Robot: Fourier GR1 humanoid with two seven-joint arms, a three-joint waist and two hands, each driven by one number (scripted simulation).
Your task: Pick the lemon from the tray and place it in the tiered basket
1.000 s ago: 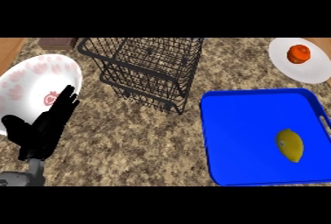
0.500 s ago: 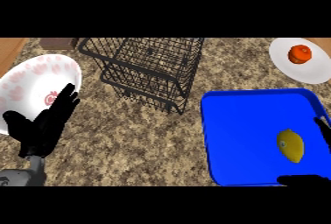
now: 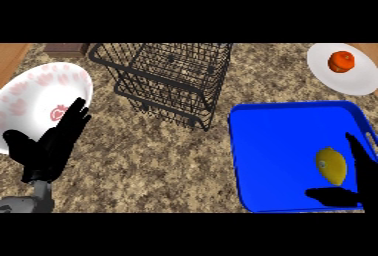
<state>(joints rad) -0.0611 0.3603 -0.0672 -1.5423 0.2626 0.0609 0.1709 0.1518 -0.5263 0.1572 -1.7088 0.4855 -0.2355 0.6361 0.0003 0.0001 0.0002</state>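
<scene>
Head view: lemon [image 3: 331, 165] lies in the blue tray [image 3: 295, 106], right half, not yet lifted. Right hand [image 3: 363, 175] is open, fingers along the lemon's right side, thumb below it. It brackets the fruit, likely for a grasp, and holds nothing. Left hand [image 3: 52, 145] is open, resting at left, out of the way. Tiered basket [image 3: 170, 75] stands up-left of the tray.

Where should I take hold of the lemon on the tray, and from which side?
Across the narrow middle of the lemon, coming from its right, where the open right hand hovers. It lies flat on the tray, long axis pointing away from the robot, so both long sides are free.
</scene>
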